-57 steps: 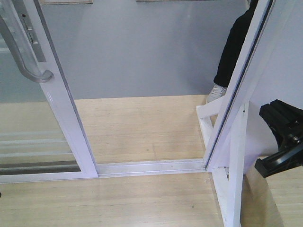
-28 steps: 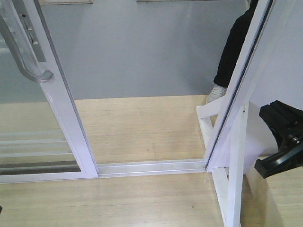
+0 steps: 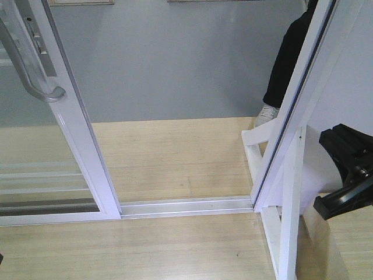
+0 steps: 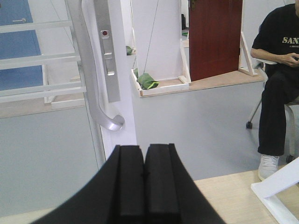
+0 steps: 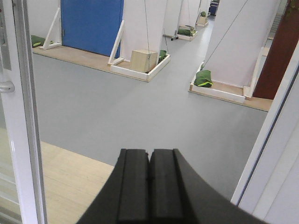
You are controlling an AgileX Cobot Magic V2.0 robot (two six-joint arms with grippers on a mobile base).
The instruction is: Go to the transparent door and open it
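1. We see pale wood flooring [image 3: 175,157] meeting grey floor beyond the sill track [image 3: 186,205].
2. The transparent door [image 3: 70,116] stands left of the track's open gap, its handle [image 3: 26,64] running vertically.
3. Our left gripper [image 4: 144,186] and right gripper [image 5: 149,186] are clenched, empty.

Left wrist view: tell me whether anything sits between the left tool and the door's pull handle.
Nothing visible does. The left tool, jaws pressed together, points at the transparent door; its curved pull handle lies above and left of the tips, with only open air between.
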